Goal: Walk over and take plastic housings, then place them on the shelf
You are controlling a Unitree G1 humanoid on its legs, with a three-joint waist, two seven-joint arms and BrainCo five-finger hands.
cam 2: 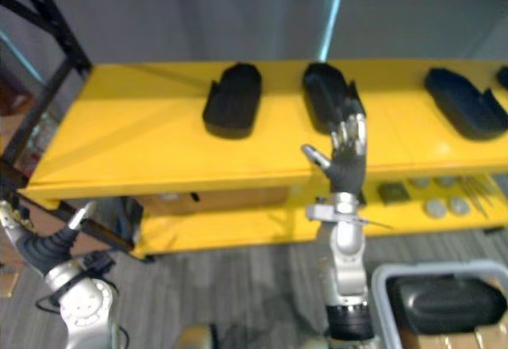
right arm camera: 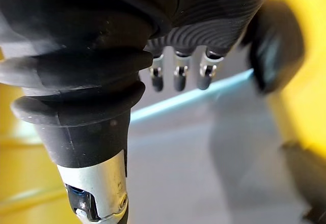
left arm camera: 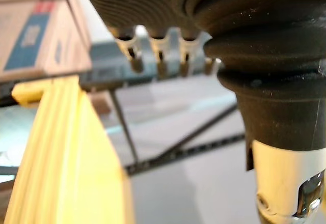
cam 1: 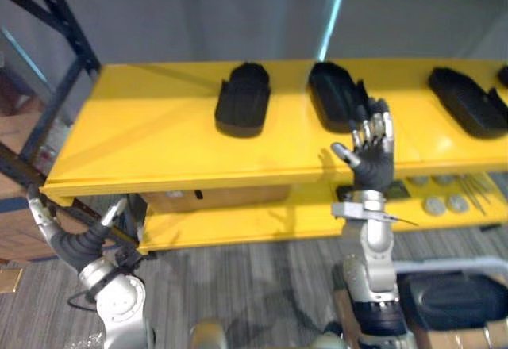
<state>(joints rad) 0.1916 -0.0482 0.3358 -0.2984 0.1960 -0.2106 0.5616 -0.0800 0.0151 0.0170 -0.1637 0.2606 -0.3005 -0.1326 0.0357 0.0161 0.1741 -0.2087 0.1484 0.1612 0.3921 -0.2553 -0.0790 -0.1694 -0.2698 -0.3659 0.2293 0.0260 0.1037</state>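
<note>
loosely, right hand (cam 1: 373, 161) and left hand (cam 1: 71, 243) splayed, curved black housings (cam 1: 244, 99), smooth yellow shelf (cam 1: 143, 139)

Left hand (cam 1: 78, 246) and right hand (cam 1: 373, 159) match: silver fingers (cam 1: 369, 132), dark tips, black ribbed covers (cam 1: 373, 176), shiny silver-grey arms (cam 1: 377, 242).

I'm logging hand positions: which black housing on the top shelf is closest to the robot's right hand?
The second housing from the left: the right hand is raised just before it; the others lie off to either side.

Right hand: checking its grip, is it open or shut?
Open: the right hand shows straight fingers, thumb apart, holding nothing, before the yellow shelf.
</note>
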